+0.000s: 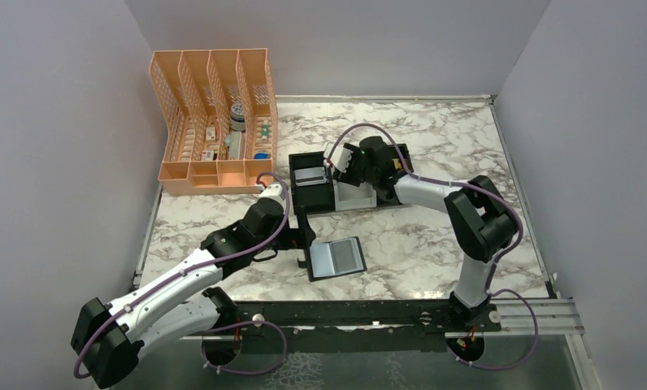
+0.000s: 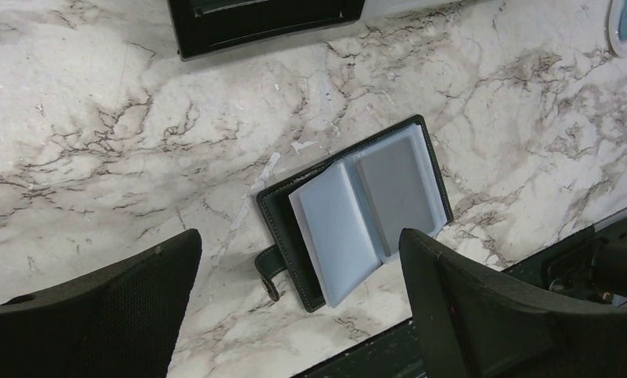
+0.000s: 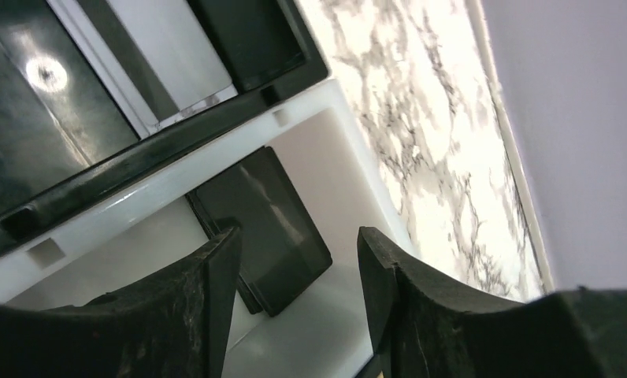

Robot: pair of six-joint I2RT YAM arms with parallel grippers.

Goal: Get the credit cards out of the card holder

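Observation:
The card holder [image 1: 336, 258] [image 2: 294, 228] lies open on the marble, its snap tab [image 2: 269, 272] toward the left arm. A dark grey credit card [image 2: 395, 193] sits in a clear sleeve on its right half, and a pale blue-grey sleeve [image 2: 334, 232] stands lifted on the left half. My left gripper [image 1: 302, 237] [image 2: 298, 236] hovers wide open above the holder, touching nothing. My right gripper [image 1: 345, 166] [image 3: 298, 235] is open over the white tray [image 1: 354, 197] [image 3: 216, 165]. Two dark credit cards [image 3: 283, 228] lie stacked on the tray's floor below its fingers, not gripped.
A black tray [image 1: 310, 193] [image 2: 263, 27] stands left of the white one, and another black tray [image 1: 401, 158] is behind the right arm. An orange mesh organizer [image 1: 214, 122] with small items fills the back left. Grey walls enclose the table.

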